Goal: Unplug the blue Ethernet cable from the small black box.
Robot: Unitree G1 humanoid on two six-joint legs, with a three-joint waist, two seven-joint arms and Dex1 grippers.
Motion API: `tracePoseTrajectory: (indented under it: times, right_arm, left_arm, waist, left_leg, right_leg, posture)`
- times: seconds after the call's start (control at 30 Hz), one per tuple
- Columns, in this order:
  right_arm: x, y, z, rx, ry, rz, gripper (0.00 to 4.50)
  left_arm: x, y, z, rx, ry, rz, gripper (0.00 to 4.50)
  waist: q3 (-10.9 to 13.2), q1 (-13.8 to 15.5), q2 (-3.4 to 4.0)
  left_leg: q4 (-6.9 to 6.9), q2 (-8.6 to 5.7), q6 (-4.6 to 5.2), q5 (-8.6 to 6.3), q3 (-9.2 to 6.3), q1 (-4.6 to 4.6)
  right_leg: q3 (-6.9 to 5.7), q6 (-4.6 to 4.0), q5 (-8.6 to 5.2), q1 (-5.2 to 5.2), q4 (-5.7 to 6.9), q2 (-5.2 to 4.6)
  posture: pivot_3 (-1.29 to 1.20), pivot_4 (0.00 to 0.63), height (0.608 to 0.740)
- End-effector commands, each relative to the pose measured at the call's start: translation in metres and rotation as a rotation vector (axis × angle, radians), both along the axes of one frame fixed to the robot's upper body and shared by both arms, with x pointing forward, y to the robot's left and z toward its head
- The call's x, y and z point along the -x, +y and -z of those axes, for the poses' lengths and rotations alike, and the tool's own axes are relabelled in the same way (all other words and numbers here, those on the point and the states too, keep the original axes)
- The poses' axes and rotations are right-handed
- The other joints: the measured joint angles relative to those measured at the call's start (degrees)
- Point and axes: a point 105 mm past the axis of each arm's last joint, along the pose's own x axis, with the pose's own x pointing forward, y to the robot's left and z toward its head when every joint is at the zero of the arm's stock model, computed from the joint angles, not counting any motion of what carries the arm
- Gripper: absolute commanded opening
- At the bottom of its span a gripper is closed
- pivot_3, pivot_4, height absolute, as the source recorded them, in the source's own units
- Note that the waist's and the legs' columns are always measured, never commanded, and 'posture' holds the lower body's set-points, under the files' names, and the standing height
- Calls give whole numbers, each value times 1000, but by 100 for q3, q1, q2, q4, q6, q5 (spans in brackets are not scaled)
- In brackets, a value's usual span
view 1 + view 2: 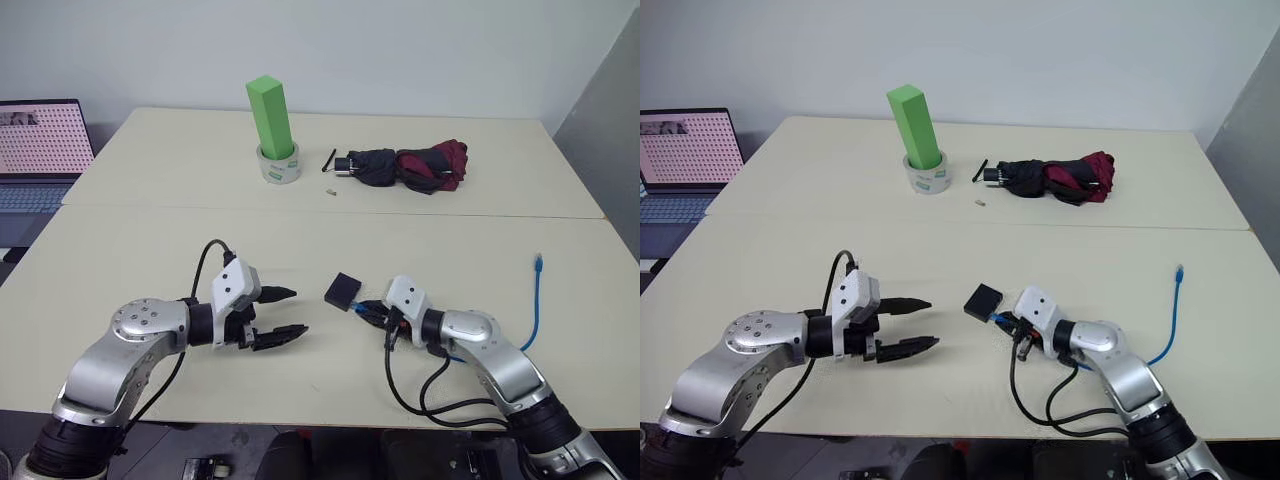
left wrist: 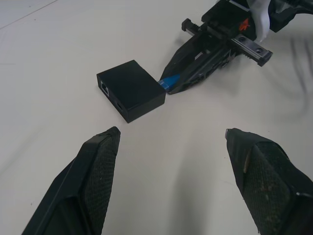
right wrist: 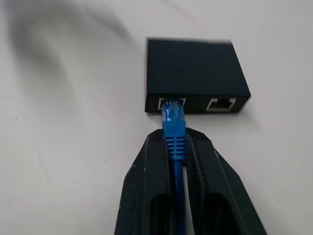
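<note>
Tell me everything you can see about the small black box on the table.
The small black box is a flat, matte, plastic-looking rectangle lying flat on the cream table, between the two arms. One side face shows two ports: the blue cable is plugged into one, the other is empty. Another port shows on a different side. The right end effector is shut on the cable's plug just to the right and front of the box.
</note>
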Motion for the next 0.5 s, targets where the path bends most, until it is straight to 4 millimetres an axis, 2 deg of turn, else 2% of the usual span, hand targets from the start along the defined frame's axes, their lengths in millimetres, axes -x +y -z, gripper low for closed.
tracePoseTrajectory:
  times: [0.03,0.2,0.33,0.5]
  right_arm:
    - [1,-1,-25,49,-180,-84,140]
    - [-2,-5,-60,204,-598,-235,134]
    - [3,0,-71,235,-767,-341,133]
    - [12,8,-77,240,-879,-445,131]
  left_arm:
    - [-6,0,-8,81,27,-29,3654]
    - [-16,-7,-18,276,164,-61,3654]
    - [-17,-16,-22,337,215,-35,3654]
    - [-22,-28,-29,423,249,-18,3654]
  waist:
    - [0,3,0]
    - [4,-24,2]
    - [3,-30,1]
    - [3,-20,1]
  left_leg:
    - [1,-1,0,0,0,0]
    - [3,1,0,0,0,-3]
    - [3,4,-2,1,1,-1]
    - [8,3,-2,2,3,-3]
  right_leg:
    - [0,0,0,0,0,-1]
    - [-1,0,0,-5,5,1]
    - [-2,0,0,-3,5,3]
    - [0,0,0,-2,2,-1]
  posture:
    - [0,150,740]
    - [0,150,740]
    - [0,150,740]
    - [0,150,740]
